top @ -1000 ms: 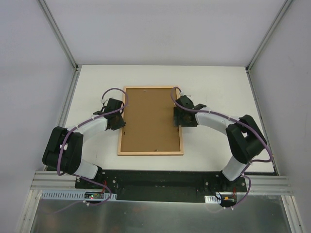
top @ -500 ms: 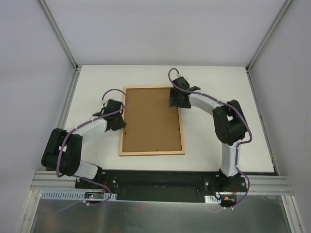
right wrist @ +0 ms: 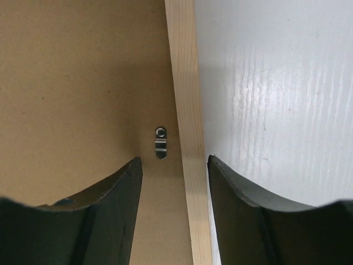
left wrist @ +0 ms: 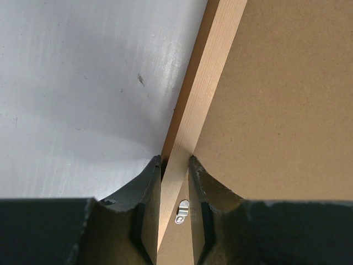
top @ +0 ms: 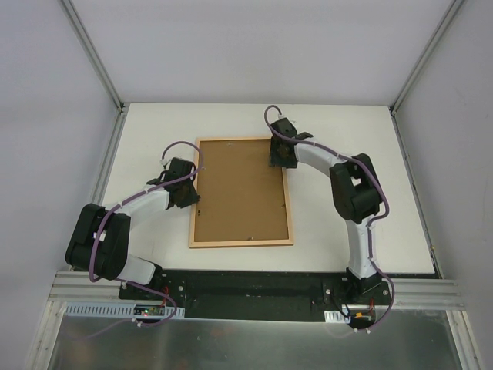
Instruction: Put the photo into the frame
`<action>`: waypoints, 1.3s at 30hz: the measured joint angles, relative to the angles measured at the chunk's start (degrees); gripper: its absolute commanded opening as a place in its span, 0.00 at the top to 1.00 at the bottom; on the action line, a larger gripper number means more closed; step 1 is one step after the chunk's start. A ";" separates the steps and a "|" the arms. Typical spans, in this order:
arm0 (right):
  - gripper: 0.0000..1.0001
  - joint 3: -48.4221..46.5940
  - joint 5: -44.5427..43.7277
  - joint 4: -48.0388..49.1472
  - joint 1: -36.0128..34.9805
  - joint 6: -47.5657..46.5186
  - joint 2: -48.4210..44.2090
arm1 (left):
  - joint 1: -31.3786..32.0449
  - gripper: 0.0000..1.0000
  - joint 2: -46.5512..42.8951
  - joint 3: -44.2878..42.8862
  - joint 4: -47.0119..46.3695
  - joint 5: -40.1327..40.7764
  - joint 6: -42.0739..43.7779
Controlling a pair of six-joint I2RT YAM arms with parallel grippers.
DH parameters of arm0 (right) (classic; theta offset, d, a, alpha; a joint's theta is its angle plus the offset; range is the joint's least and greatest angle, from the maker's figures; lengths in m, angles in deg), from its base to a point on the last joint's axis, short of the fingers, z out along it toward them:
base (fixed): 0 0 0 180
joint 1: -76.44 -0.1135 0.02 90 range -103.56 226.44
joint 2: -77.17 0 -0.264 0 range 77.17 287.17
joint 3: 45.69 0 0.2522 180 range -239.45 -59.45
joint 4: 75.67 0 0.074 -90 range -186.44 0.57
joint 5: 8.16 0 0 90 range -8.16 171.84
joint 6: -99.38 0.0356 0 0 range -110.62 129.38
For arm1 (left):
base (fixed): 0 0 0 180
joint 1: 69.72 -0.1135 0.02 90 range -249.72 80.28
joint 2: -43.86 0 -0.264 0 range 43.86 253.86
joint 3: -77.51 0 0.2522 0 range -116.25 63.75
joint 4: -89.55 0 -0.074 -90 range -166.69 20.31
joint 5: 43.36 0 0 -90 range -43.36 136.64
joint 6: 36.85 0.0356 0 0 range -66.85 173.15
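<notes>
The left hand [left wrist: 174,182] is clamped on the left rail of the frame [top: 240,193], one finger on the outer side against the tabletop [top: 339,223], the other on the backing side just beside a small metal turn clip [left wrist: 182,211]. It sits where it sat a second ago.

The right hand [right wrist: 173,165] has its fingers apart, straddling the frame's right rail without touching it; a second turn clip [right wrist: 160,142] lies between them on the board side. Over the last second this hand has travelled from midway along the right rail up to the far right corner, and the frame has swung slightly, its near end now further right.

My reading is that the right hand is lining up on that clip, either to turn it or to take hold of the rail there, so the step in hand concerns the back fastening.

The frame lies face down mid-tabletop, a thin pale orange-brown wooden border around a plain brown fibreboard back [top: 239,185]. The photo is not visible in any view; whether it lies beneath the back cannot be told.
</notes>
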 measured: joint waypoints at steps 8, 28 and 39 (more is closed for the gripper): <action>0.50 -3.28 -0.33 -1.99 0.07 -0.02 2.03 | 0.00 0.94 -0.11 0.00 0.35 -0.59 0.00; 0.97 -7.93 -1.64 -4.11 0.92 -0.63 4.83 | -0.02 0.94 -0.20 0.07 0.48 -0.87 0.00; 0.99 -2.34 -1.68 -1.09 1.20 -0.63 1.57 | 1.55 0.95 -2.56 2.32 -0.02 -1.27 -0.70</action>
